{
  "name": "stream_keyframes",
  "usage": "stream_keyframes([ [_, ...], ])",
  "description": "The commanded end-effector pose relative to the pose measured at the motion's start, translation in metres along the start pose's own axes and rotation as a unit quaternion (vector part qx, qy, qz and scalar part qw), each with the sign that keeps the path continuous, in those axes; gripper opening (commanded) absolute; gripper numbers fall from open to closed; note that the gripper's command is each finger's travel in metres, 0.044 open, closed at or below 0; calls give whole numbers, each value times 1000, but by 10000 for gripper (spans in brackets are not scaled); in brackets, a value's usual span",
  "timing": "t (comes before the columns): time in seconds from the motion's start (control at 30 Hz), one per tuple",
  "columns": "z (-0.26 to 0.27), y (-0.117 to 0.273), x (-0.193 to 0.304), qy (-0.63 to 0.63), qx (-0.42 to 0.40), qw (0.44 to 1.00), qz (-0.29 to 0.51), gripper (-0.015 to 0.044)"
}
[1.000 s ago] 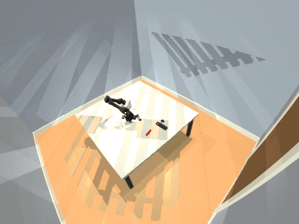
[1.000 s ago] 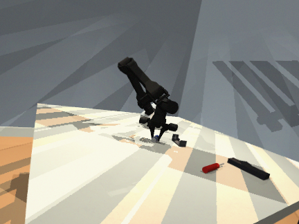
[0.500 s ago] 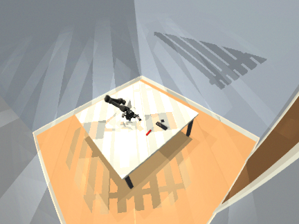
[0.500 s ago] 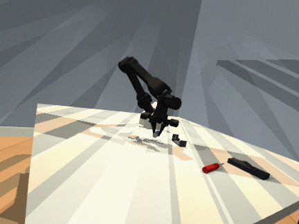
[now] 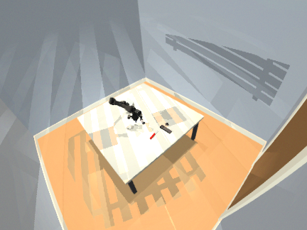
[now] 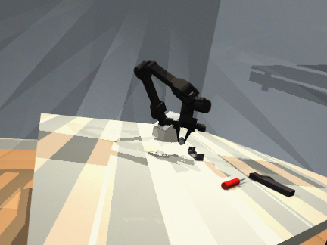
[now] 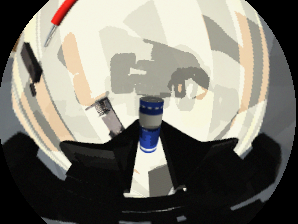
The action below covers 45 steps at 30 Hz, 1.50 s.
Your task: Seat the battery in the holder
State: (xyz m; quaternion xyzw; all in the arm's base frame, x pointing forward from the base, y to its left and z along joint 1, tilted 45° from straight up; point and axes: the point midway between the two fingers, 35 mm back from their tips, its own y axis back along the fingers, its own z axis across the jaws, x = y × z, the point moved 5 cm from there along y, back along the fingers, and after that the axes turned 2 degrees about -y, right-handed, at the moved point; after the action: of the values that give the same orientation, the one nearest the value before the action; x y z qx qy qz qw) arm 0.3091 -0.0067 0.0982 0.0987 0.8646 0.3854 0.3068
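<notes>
My gripper (image 6: 182, 138) (image 7: 149, 121) is shut on the battery (image 6: 181, 141) (image 7: 151, 108), a small blue and pale grey cylinder. It is held above the table, with one round end toward the top of the wrist view. The holder (image 6: 198, 156) (image 7: 111, 119) is a small dark cradle with raised ends. It stands on the table to the right of the battery in the exterior view, and to its left in the wrist view, where a finger hides its near end. The battery is apart from the holder.
A red-handled screwdriver (image 5: 153, 135) (image 6: 230, 184) (image 7: 63, 12) lies on the table (image 5: 124, 160) (image 6: 132, 212). Beyond it lies a long dark bar (image 5: 165, 129) (image 6: 273, 184) (image 7: 31, 62). A pale grey block (image 6: 163, 133) stands behind the gripper.
</notes>
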Motion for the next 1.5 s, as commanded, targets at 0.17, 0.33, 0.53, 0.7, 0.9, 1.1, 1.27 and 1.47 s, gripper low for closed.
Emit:
stream_keyframes([
  [0.17,69,16,34,183,-2,983,0,88],
  [0.33,78,18,41,209,-2,978,-1,88],
  [0.53,78,12,39,208,3,978,15,88],
  [0.7,79,-8,36,206,18,976,73,88],
  [0.9,79,-25,34,201,32,971,124,88],
  [1.1,79,-25,33,201,36,971,129,88],
  [1.27,81,-28,30,200,40,968,144,88],
  [1.47,82,-32,27,199,44,965,163,88],
])
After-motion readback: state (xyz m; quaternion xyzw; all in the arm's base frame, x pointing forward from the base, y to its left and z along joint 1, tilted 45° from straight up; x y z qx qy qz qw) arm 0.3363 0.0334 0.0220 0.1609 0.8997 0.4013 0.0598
